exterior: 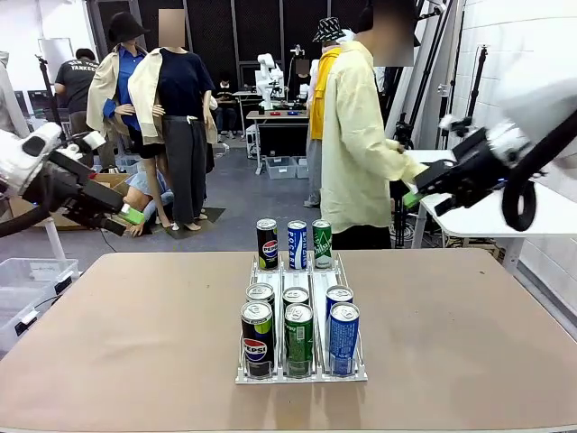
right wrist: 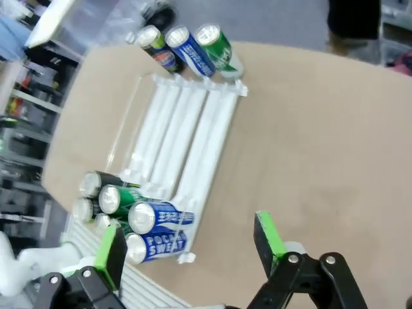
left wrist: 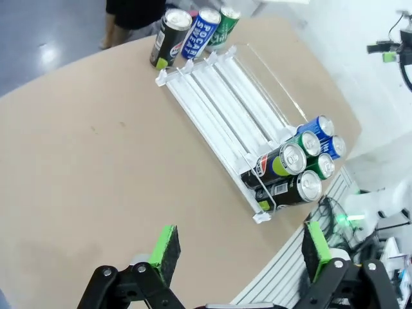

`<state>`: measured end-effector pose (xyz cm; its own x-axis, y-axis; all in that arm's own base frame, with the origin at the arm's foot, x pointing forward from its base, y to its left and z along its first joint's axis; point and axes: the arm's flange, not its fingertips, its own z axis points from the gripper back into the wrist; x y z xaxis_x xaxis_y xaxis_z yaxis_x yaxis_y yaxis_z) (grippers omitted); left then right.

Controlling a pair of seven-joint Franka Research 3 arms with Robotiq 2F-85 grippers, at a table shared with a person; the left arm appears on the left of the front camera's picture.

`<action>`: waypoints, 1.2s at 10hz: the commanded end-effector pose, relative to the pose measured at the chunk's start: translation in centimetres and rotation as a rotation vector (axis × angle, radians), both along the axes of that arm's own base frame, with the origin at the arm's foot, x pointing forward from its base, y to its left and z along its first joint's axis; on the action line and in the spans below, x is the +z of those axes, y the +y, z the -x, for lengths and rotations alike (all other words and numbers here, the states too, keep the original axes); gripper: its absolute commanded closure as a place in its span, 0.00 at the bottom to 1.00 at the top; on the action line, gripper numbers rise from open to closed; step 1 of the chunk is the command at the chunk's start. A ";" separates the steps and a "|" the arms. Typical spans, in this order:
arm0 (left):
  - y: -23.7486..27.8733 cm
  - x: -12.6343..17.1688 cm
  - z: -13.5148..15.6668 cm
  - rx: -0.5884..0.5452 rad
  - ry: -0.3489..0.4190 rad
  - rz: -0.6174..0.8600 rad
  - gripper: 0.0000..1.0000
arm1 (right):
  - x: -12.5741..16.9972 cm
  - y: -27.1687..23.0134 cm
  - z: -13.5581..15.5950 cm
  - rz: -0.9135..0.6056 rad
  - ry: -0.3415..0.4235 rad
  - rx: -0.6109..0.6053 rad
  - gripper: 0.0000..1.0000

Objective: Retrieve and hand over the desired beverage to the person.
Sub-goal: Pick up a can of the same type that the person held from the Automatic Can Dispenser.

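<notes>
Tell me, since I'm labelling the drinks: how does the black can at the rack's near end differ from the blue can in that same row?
The black can sits in the rack's left lane, the blue can in its right lane. The black can bears a Pepsi logo, the blue can white Pocari Sweat lettering. Both stand upright with silver tops, a matching can behind each.

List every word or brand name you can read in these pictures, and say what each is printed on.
"POCARI SWEAT": on the front blue can.
"POCARI SWEAT": on the far blue can.
"PEPSI": on the front black can.
The print on the front green can is too blurred to read.
</notes>
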<state>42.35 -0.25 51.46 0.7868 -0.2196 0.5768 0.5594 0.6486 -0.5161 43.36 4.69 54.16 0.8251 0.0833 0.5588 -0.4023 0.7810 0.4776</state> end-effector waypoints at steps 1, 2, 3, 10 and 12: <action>3.4 -0.7 -0.9 0.016 0.011 0.138 0.00 | 0.1 -4.2 1.2 -0.195 -0.005 0.038 0.00; 5.9 -1.2 -0.6 0.045 0.003 0.219 0.00 | 0.5 -6.4 2.3 -0.278 -0.019 0.057 0.00; 8.1 -1.7 -0.5 0.066 -0.015 0.291 0.00 | 0.4 -8.3 3.0 -0.334 -0.040 0.054 0.00; 9.9 -0.9 1.2 0.088 -0.063 0.330 0.00 | -4.3 -14.9 6.2 -0.520 -0.058 0.008 0.00; 9.9 -0.8 1.3 0.092 -0.067 0.330 0.00 | -4.8 -15.1 6.5 -0.532 -0.050 0.012 0.00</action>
<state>41.18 9.35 50.77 0.7725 0.0519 0.6329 0.5248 0.5089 -0.6824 36.90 -10.71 49.88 0.8077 -0.2082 0.5516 -0.4222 0.4488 0.7876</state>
